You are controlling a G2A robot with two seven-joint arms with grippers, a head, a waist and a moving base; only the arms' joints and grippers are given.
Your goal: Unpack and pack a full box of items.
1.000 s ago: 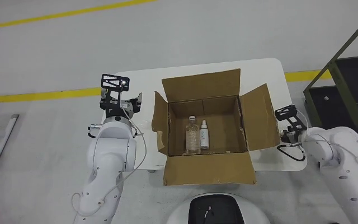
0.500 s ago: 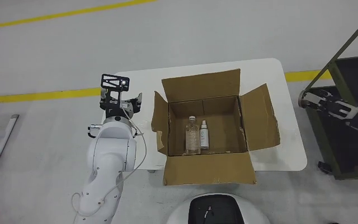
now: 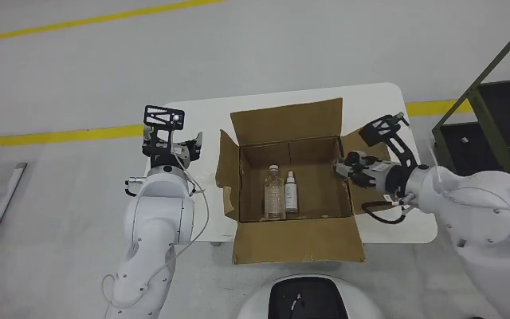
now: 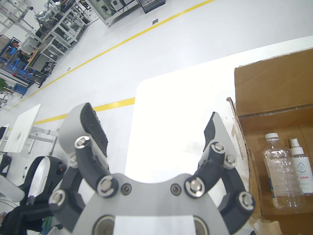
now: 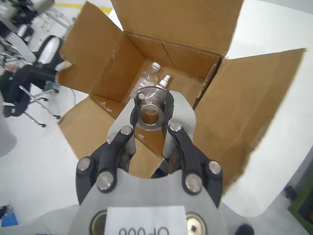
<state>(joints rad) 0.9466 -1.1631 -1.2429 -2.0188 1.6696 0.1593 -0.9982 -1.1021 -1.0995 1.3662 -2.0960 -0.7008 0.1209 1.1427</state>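
An open cardboard box (image 3: 295, 239) stands mid-table with its flaps spread. On its floor lie a clear plastic bottle (image 3: 274, 193) and a small white spray bottle (image 3: 292, 191), side by side. My right gripper (image 3: 344, 170) hovers over the box's right wall, shut on a short metal cylinder with a hole through it (image 5: 149, 116); below it I see the two bottles (image 5: 152, 74). My left gripper (image 3: 171, 148) stands open over the bare table left of the box, nothing between its fingers (image 4: 94, 123). The box (image 4: 269, 86) is beside it.
The white table (image 3: 374, 96) has bare strips to the left and right of the box. A green-framed cart with a dark bin (image 3: 470, 139) stands off the table's right end. Yellow floor lines run behind.
The right arm swung from the table's right edge out to the cart, then back over the box's right side, now with the metal cylinder in its gripper. The left arm has not moved.
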